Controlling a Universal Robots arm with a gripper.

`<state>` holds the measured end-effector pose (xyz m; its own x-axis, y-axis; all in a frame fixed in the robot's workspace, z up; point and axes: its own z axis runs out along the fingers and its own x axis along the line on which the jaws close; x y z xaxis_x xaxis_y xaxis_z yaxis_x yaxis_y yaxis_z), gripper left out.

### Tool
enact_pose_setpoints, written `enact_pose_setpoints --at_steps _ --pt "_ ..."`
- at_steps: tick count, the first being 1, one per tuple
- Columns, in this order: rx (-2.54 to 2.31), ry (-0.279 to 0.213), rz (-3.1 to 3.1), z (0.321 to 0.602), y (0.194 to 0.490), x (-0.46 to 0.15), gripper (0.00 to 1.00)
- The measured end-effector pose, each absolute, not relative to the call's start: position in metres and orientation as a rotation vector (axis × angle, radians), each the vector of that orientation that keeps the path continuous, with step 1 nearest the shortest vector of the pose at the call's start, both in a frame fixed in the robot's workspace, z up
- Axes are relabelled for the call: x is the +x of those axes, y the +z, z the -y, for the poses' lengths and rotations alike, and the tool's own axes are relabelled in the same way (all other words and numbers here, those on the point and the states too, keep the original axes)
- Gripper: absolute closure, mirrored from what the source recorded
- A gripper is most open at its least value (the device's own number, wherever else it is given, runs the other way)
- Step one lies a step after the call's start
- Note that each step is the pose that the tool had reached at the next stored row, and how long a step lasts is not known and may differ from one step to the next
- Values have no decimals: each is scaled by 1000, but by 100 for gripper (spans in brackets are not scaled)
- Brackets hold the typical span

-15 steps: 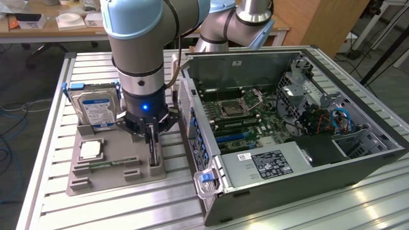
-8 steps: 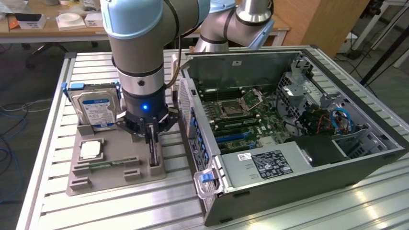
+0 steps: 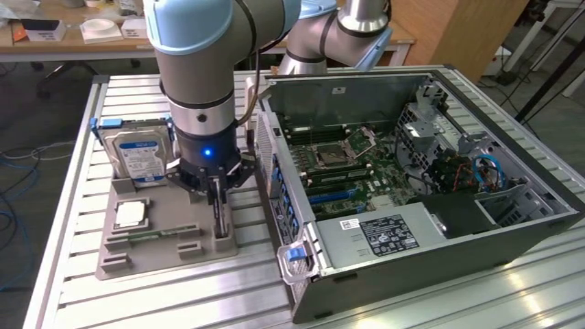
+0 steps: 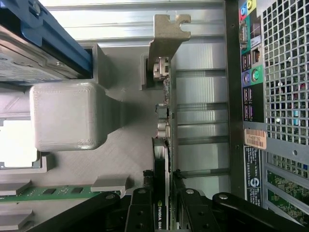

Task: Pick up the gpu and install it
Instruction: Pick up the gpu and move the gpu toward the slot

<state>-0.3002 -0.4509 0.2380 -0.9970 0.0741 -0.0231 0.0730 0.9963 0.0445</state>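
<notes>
The pincer (image 3: 216, 197) clasps the upright gpu (image 3: 219, 223) on a tray (image 3: 155, 264).

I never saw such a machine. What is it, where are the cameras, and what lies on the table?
It is a robot arm with a gripper at its end. The exterior view comes from a camera off the arm; the wrist view from one on the wrist. A gray tray on the table holds a hard drive, a memory stick and the gpu, standing on edge. An open computer case stands at the exterior view's right. The gripper is closed on the gpu.
</notes>
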Motion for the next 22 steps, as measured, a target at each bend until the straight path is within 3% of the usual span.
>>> enact_pose_setpoints --at_steps 13,22 --pt "115 68 -3114 451 267 -300 74" --pt "115 68 -3114 451 267 -300 74"
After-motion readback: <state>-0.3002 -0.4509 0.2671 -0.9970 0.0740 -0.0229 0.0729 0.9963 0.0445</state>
